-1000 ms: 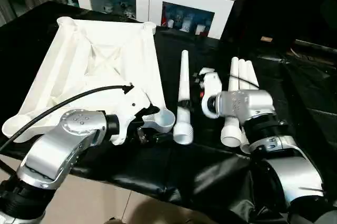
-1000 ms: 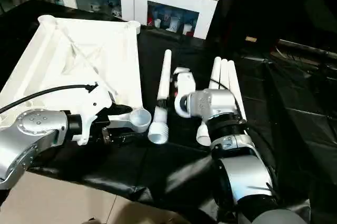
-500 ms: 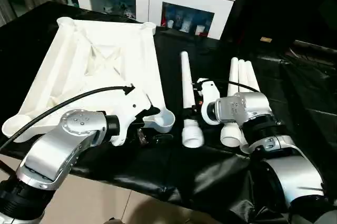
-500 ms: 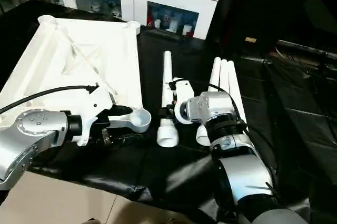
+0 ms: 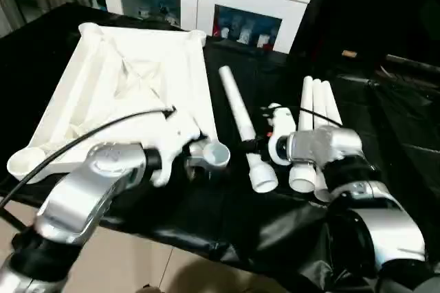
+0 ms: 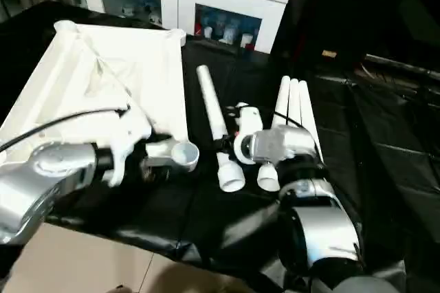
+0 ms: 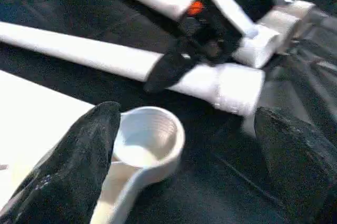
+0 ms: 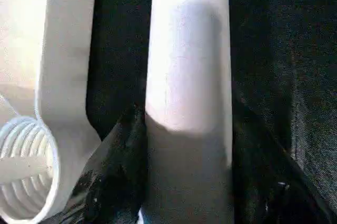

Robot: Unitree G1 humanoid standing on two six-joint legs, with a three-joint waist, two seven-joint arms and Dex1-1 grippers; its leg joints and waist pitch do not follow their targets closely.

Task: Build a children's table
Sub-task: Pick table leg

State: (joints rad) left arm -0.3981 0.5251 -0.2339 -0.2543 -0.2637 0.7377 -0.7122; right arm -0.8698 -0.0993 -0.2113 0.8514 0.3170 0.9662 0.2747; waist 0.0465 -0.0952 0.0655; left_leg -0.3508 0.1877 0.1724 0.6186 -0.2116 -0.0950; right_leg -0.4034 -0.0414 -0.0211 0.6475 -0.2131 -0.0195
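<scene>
Right wrist view: right gripper (image 8: 184, 182) clamped on a tube leg (image 8: 187, 77) — left gripper (image 7: 184, 161) spread apart.

Ribbed white tabletop (image 5: 130, 93) is seen at 10 o'clock on the black surface (image 5: 227, 210). One leg (image 5: 246, 128) is gripped by the right end effector (image 5: 256, 144); three legs (image 5: 315, 117) are laid at 3 o'clock.

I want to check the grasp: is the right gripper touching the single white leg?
Touching. In the right wrist view both fingers press against the sides of the leg with no gap; the left wrist view agrees.
</scene>
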